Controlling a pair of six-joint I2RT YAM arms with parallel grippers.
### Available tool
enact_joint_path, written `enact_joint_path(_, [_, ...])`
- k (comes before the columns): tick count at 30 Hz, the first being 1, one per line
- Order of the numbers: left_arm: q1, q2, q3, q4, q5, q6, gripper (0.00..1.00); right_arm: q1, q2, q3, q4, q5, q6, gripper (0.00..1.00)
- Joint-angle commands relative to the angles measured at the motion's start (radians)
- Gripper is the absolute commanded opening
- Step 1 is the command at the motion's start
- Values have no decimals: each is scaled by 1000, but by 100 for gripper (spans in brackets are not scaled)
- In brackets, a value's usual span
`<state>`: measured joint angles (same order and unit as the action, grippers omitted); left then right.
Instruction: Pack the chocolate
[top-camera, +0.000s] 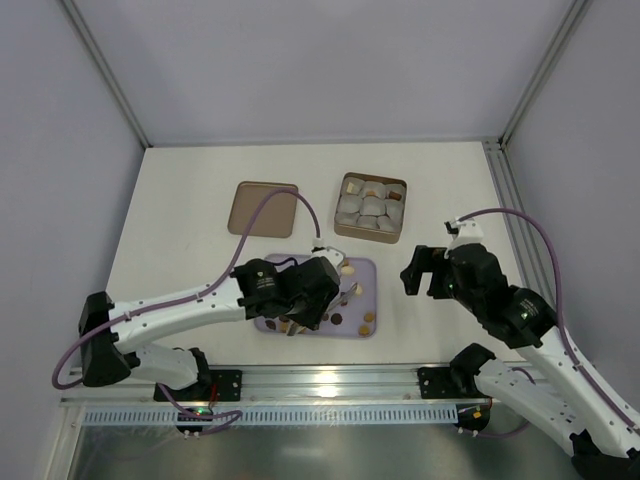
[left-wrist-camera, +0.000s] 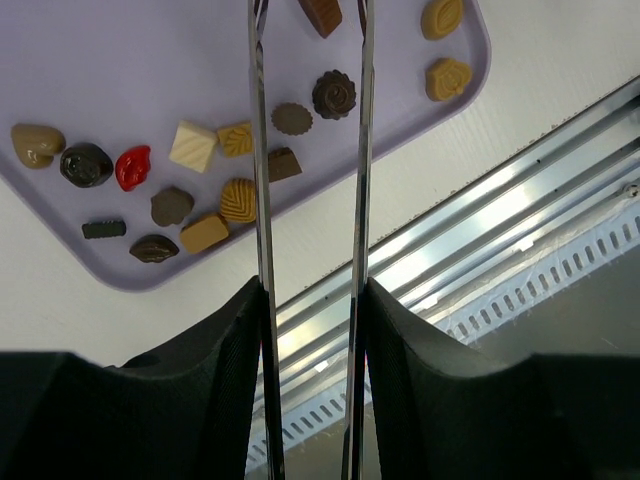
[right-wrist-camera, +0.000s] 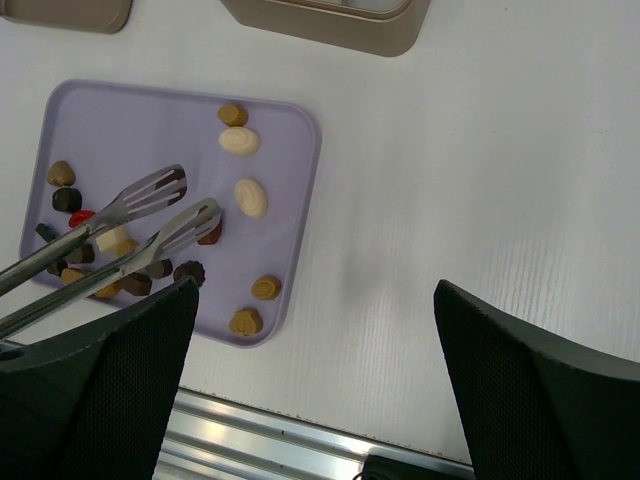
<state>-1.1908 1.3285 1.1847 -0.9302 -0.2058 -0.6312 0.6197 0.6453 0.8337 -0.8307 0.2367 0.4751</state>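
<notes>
Many small chocolate pieces in dark brown, tan and cream, plus one red piece, lie scattered on a lilac tray. My left gripper is shut on a pair of metal tongs whose two arms run out over the tray. A brown piece lies between the tong arms near their tips, with a gap on each side. My right gripper hangs open above bare table to the right of the tray, holding nothing.
A tan box with pale grey cup liners stands behind the tray. Its flat brown lid lies to the left of it. An aluminium rail runs along the near table edge.
</notes>
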Motion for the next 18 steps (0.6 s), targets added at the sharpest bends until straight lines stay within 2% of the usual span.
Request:
enact_joint_path(1, [-38,8,0,7,-49,-67,42,-2,-22,-4,31,-2,14,100])
enact_joint_path(13, [-79,103,15,-16,-106,-84,41,-2,-36,-5,22,-2,11,100])
enact_joint_path(18, [-89,110,27,-27,-115,-82,29,0,-38,-7,24,-2,8,100])
